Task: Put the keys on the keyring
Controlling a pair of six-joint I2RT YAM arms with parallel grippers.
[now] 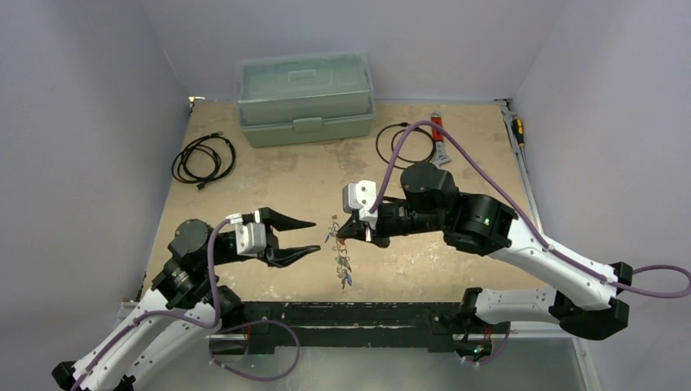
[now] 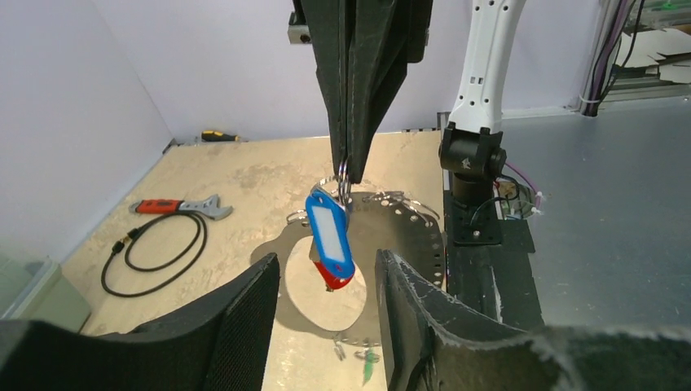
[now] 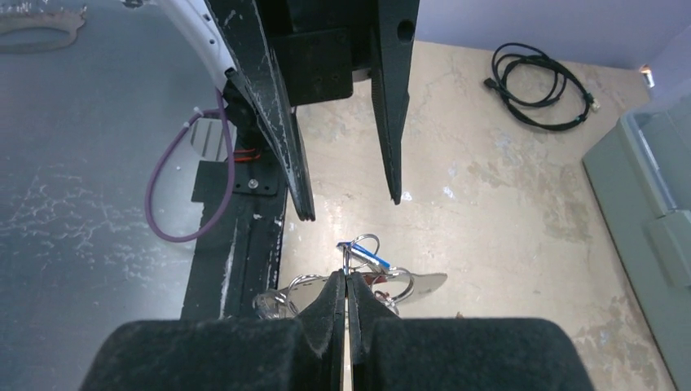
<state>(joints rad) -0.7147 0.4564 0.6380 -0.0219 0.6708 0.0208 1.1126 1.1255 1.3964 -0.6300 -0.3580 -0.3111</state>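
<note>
My right gripper (image 1: 336, 233) is shut on a thin silvery keyring (image 3: 364, 246) and holds it above the table. In the left wrist view its fingers (image 2: 350, 122) come down from the top edge. A blue key (image 2: 330, 232) tag and a red one (image 2: 332, 278) hang from the ring. A wider silvery loop with small holes (image 2: 420, 224) hangs with them. A green tag (image 2: 368, 364) lies lower, beside small silver pieces. The whole bunch (image 1: 343, 262) dangles between the arms. My left gripper (image 1: 315, 235) is open and empty, its fingertips just short of the blue tag, not touching it.
A green toolbox (image 1: 305, 98) stands at the back. A coiled black cable (image 1: 204, 159) lies at the left and another (image 1: 405, 145) at the back right, beside a red-handled wrench (image 1: 438, 133). A screwdriver (image 1: 518, 130) lies at the right wall. The black base rail (image 1: 350, 314) runs along the near edge.
</note>
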